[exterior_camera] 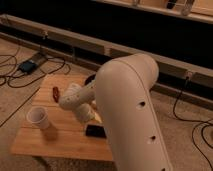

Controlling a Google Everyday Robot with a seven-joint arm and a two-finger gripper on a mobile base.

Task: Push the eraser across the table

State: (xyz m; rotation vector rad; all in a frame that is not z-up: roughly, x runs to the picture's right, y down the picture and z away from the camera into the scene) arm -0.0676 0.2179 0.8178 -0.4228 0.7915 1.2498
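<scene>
— So, where's your eraser?
— Flat near the table's front edge, about midway along it. Your gripper hangs just behind it; open or closed, you cannot tell. A paper cup stands by the left edge.

Dim, warm indoor light with an orange cast throughout. A wide band across the upper frame sits almost black. The brightest surface is the white arm shell, centre-right, lit from above and shading off toward its lower edge. The table glows amber at lower left. The paper cup throws a soft shadow down-right onto the planks. The gripper, just left of centre and low over the table, is shaded underneath. The eraser, just below it, shows as a flat dark patch.
</scene>
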